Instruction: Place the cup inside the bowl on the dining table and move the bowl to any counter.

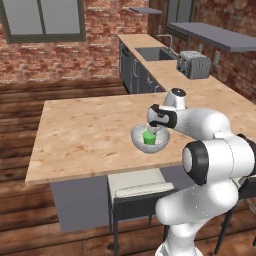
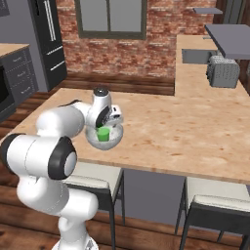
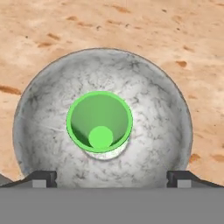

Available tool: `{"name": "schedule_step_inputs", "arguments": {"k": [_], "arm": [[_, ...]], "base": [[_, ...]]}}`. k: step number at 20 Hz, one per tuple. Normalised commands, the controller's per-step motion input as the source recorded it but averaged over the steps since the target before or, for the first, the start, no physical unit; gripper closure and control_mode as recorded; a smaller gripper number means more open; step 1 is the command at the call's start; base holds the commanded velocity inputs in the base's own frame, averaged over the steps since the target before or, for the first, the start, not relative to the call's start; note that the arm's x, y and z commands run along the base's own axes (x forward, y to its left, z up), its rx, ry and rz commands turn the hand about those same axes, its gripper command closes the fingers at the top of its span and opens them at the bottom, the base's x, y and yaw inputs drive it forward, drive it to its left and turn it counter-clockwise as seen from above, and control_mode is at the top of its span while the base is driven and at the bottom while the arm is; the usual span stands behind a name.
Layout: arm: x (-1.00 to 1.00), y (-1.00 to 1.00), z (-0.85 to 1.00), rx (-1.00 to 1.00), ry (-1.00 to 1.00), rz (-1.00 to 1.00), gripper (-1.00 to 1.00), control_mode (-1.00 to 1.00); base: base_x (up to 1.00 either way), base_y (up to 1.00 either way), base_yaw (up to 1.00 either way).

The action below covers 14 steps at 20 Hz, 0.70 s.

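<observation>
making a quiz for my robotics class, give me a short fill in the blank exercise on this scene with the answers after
1. The green cup stands upright inside the ____.
2. The bowl rests on the dining ____.
3. The gripper hangs above the bowl with its jaws ____.
4. On the counter beyond the table sits a grey ____, near the sink.

Missing words: bowl; table; open; toaster

Red brick walls (image 1: 105, 35), grey-framed window (image 2: 111, 18), dark plank floor (image 1: 20, 145) (glossy).
</observation>
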Motion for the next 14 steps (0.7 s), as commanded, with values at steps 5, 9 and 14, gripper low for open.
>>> {"name": "schedule_step_inputs", "arguments": {"k": [5,9,14], "arm": [[-0.15,-0.21,0.14,0.19,-0.20,-0.38,-1.00,-1.00],[-0.18,-0.20,0.02,0.19,-0.18,-0.34,-1.00,-1.00],[-0.05,-0.09,0.00,0.12,-0.13,-0.26,-1.00,-1.00]], "base": [[0.00,0.00,0.00],[0.00,0.00,0.00],[0.00,0.00,0.00]]}}
